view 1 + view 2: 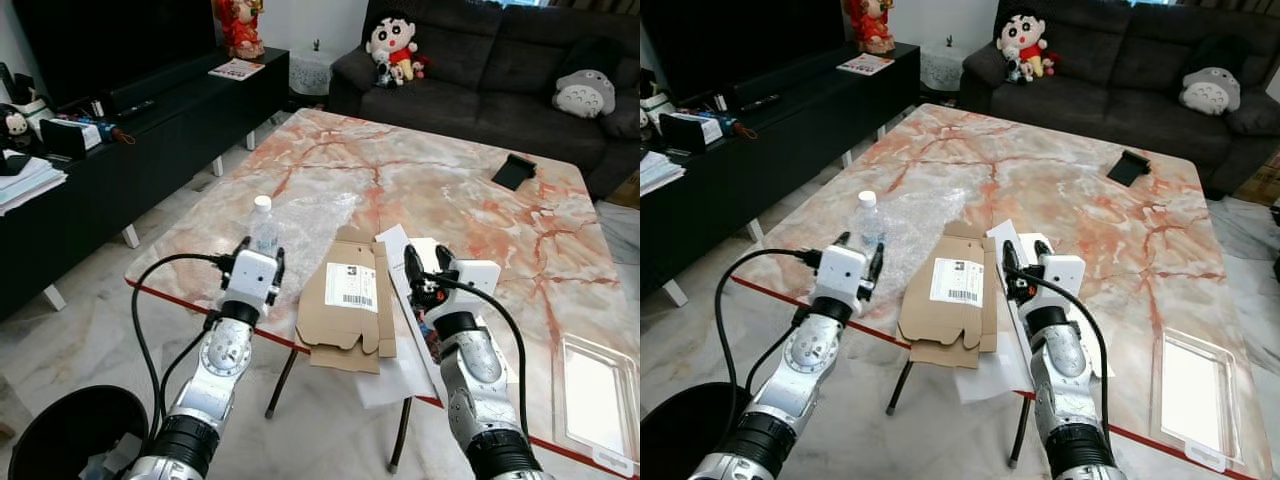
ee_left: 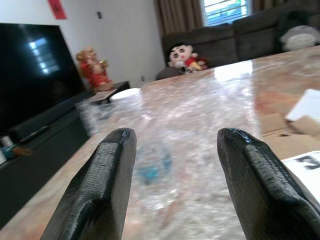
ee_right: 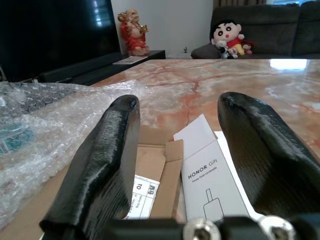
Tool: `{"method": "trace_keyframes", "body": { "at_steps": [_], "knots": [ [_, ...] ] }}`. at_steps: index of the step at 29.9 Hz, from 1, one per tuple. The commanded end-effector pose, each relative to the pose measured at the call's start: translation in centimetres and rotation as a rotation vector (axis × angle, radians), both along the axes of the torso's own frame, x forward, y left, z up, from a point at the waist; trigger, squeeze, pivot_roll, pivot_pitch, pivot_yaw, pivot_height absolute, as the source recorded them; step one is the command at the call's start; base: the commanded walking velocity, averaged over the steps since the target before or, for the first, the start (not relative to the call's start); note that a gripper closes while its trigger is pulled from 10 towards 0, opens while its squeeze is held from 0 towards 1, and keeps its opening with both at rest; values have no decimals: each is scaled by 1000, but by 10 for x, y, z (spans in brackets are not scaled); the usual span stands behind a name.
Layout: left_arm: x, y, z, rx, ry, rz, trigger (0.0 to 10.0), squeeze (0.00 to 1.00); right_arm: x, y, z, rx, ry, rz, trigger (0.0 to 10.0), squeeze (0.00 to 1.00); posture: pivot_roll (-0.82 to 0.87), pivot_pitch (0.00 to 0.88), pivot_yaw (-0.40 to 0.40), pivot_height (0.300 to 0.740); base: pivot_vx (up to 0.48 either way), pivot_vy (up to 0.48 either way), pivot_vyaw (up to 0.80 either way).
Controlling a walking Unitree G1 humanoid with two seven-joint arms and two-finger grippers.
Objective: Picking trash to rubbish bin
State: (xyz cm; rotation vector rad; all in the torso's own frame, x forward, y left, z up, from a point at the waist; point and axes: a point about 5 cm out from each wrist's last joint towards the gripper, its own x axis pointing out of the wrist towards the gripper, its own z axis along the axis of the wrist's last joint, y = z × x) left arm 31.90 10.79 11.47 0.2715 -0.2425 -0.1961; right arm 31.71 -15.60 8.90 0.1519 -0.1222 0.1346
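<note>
Both arms reach over the near edge of the pink-veined marble table [image 1: 420,170]. The left gripper [image 1: 258,262], jaws released, hovers by the clear plastic bottle [image 1: 262,224] on bubble wrap [image 1: 310,215]. The right gripper [image 1: 428,270], jaws also released, hangs above the white box [image 3: 207,177], with flattened brown cardboard [image 1: 345,310] at its nine o'clock. The black rubbish bin [image 1: 70,435] sits on the floor at seven o'clock.

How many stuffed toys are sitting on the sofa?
2 clearly: a black-haired boy doll at the sofa's left end, and a grey round plush at its right end. A small toy beside the doll may be a third; it is too small to tell.
</note>
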Motion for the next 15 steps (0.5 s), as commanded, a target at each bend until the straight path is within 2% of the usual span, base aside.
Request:
{"method": "trace_keyframes", "body": {
  "at_steps": [1,9,12,15],
  "knots": [
    [0,-6,7,-5,-31,-20,10000,0,2,-4,5,-2,-17,-15,10000,0,103,0,-92,740,0,0,0],
    [2,-5,10,-20,-28,-16,10000,0,2,-5,5,-3,-16,-17,10000,0,103,0,-92,740,0,0,0],
    [4,-2,16,-13,-57,-8,10000,0,3,-6,5,-5,-13,-19,10000,0,108,0,-97,740,0,0,0],
    [9,7,26,-36,-98,63,10000,0,3,-5,5,-4,-15,-17,10000,0,108,0,-97,740,0,0,0]
  ]
}}
